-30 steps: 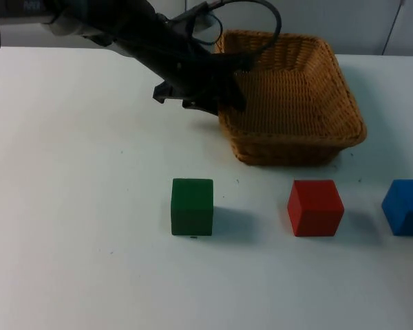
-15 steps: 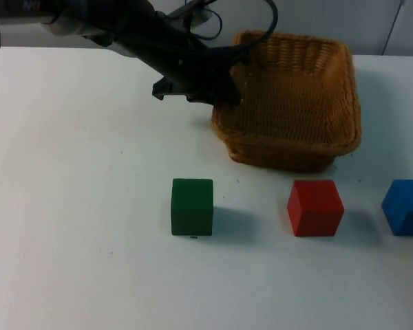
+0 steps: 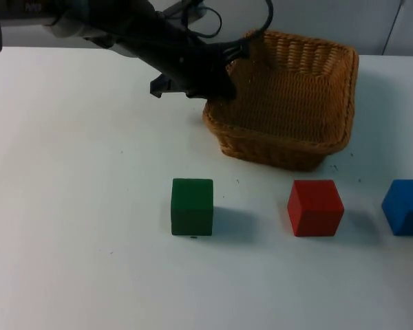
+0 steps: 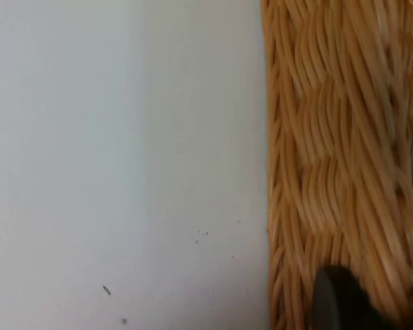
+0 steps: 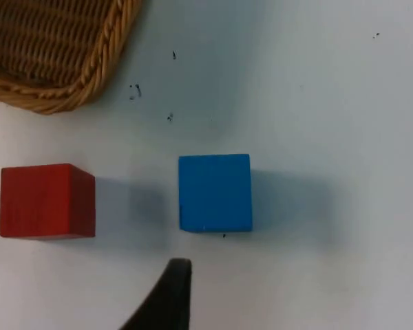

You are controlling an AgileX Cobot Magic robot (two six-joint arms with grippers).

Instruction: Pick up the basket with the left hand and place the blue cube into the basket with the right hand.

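The left gripper (image 3: 228,69) has its fingers clamped on the basket's (image 3: 289,103) left rim — basket tilted. The blue cube (image 3: 404,206) sits on the counter (image 3: 89,227), far right, beside a red cube (image 3: 315,207); the right gripper (image 5: 168,295) hovers near it — its fingers I cannot tell.

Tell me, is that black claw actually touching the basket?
Touching. In the top view the left gripper clamps the basket at its near-left rim, which is tilted up off the table.

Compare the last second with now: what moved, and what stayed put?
The left gripper, clamped on the basket rim, has tipped and lifted its gripped side, the basket shifting left. The green cube, red cube and blue cube stayed put.
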